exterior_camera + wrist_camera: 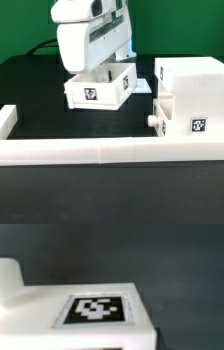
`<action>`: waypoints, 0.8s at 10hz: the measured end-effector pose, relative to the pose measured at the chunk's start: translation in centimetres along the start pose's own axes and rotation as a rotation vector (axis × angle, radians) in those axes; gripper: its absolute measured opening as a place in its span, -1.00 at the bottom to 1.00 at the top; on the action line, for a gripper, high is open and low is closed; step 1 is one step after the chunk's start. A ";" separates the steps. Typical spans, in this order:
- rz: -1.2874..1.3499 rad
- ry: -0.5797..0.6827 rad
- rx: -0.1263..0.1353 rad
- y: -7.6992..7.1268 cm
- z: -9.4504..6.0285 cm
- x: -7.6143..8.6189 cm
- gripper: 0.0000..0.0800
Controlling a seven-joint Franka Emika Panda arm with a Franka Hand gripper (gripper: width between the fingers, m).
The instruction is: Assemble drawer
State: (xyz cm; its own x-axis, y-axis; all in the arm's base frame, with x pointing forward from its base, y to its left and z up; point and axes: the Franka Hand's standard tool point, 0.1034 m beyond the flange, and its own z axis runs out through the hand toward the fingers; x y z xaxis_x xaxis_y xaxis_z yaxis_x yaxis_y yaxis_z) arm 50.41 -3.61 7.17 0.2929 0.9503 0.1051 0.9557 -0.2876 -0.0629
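Note:
A loose open-top white drawer tray (100, 88) with a square tag on its front is held up above the black table, left of centre. My gripper (95, 72) reaches down from above onto this tray and looks shut on its wall. The fingertips are hidden by the tray. In the wrist view the tray's white face (40, 317) and its tag (95, 308) fill the lower part, very close. The tall boxy housing (190, 95) stands on the exterior view's right. A second tray sits in its lower slot, with its knob (153, 118) sticking out.
A long low white rail (100, 152) runs along the front and turns up at the exterior view's left end (8, 120). A black cable lies at the back left. A rounded white shape (8, 274) shows at the wrist view's edge.

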 end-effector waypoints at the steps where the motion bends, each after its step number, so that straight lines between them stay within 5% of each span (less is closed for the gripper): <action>1: -0.097 -0.013 -0.006 0.1 0.2 0.0 -0.89; 8: -0.233 -0.027 -0.007 0.4 1.5 0.1 -0.89</action>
State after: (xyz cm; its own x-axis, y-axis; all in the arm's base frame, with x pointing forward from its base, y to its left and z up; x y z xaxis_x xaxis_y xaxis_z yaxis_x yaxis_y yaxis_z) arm 50.75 -3.43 5.72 0.0631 0.9940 0.0893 0.9976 -0.0604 -0.0326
